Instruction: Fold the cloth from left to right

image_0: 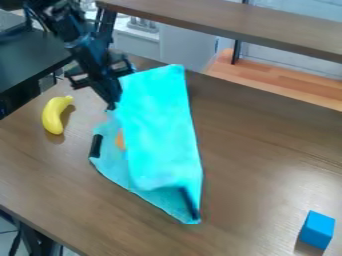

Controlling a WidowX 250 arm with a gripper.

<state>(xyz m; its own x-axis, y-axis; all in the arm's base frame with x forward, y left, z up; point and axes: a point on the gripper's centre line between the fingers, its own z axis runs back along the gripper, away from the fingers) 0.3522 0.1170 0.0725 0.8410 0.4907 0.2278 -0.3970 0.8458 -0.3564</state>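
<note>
1. A brown wooden surface (260,160) is seen at a slant, with a brown shelf (234,22) set across the top of the view.
2. A bright turquoise cloth (160,125) is laid near the middle of the surface. It is partly doubled: a long upper layer is spread over a lower layer, which is left exposed along the left side and at the bottom.
3. The black robot arm (83,47) is seen at the upper left, angled down toward the cloth.
4. The end effector (111,105) is placed at the cloth's upper left edge; it is set narrow, but whether cloth is held in it cannot be told.
5. A blue block (317,230) is set at the lower right, well apart from the cloth.
6. A yellow banana (55,115) is placed left of the cloth, not touched by it.
7. A small orange patch (120,140) is seen beside the upper layer's left edge, and the cloth is marked by a short black strip (96,145) at its left.
</note>
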